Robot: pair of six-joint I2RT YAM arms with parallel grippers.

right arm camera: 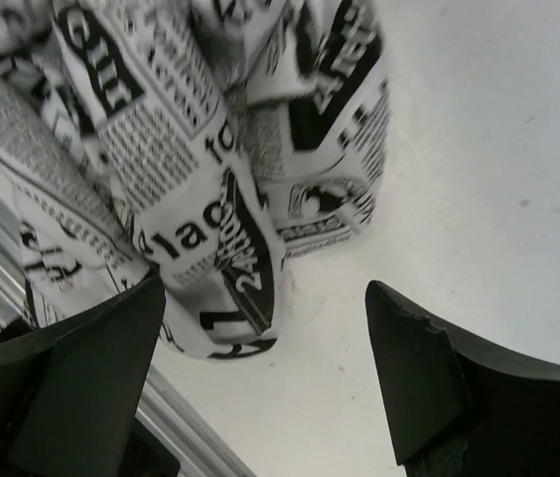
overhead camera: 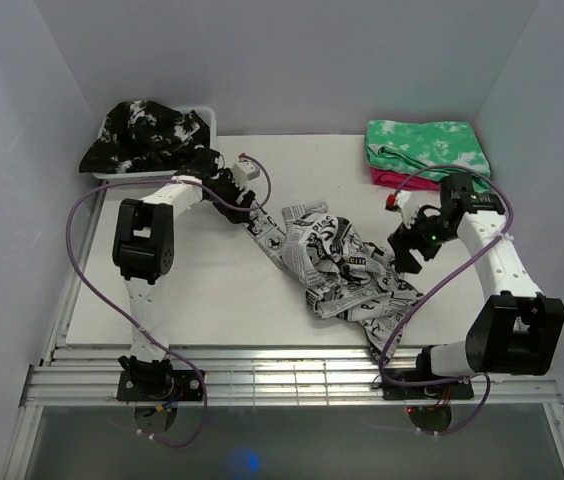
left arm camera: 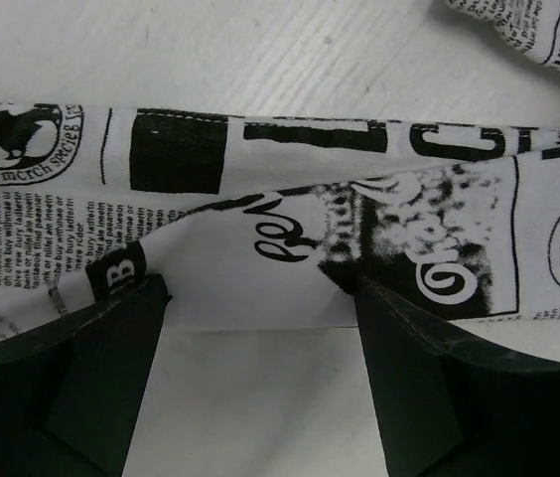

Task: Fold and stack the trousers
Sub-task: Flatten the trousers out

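- Lying crumpled between both arms, the trousers [overhead camera: 337,262] need spreading before any fold, I judge.
- Left gripper [left arm camera: 260,288]: jaws spread wide, holding nothing. A cloth edge sits between its fingertips, likely lined up for a pinch.
- Right gripper [right arm camera: 265,283]: wide apart, empty, with cloth bunched just ahead.

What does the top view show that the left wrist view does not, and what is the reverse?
Only the top view: both arms, the right gripper, the whole crumpled trousers, a black garment and a green cloth. Only the left wrist view: the print up close, and a trouser edge lying between the open fingers of the left gripper. Both: the trousers, the left gripper and the white table.
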